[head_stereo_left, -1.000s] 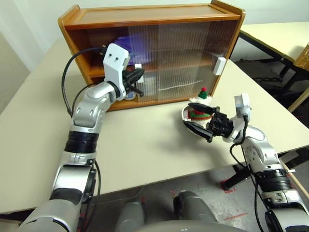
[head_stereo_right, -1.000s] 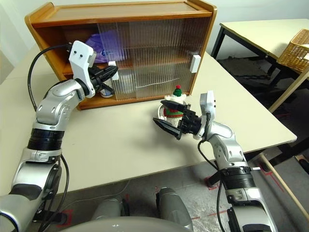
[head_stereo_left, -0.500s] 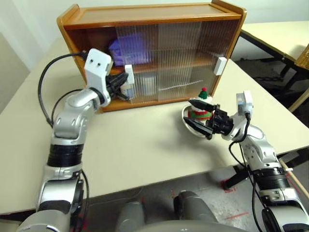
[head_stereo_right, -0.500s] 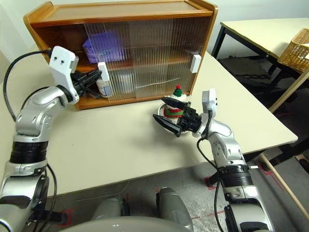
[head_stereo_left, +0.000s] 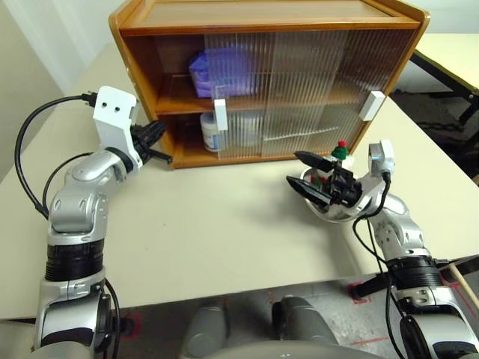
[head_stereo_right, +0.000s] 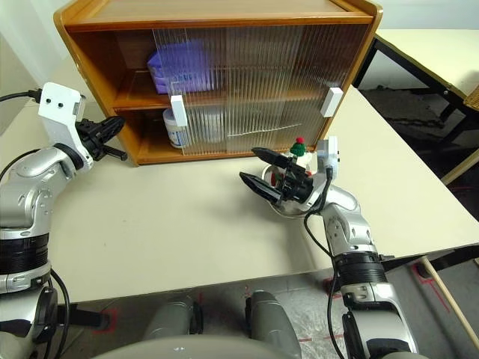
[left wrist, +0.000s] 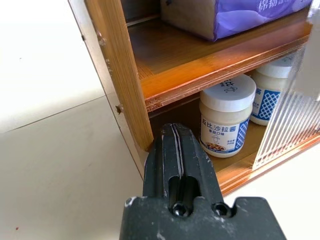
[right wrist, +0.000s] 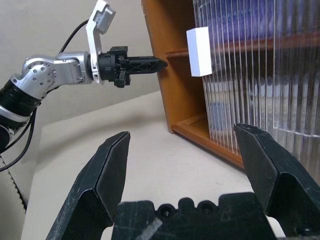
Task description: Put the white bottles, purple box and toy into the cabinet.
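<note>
table (head_stereo_left: 224, 239): I am seeing a pale beige top, evenly lit, with soft shadows lying on it
second table (head_stereo_right: 434, 52): standing off to my right, same pale top, dark legs
floor (head_stereo_right: 441, 299): grey, showing red tape marks near the table's front edge
wall (head_stereo_left: 45, 37): white, running behind the left corner

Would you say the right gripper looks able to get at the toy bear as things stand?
Probably yes. The right gripper is open, and the toy sits in the steel dish just behind its fingers, outside the cabinet, with nothing covering it. The gripper would likely need to draw back first.
</note>
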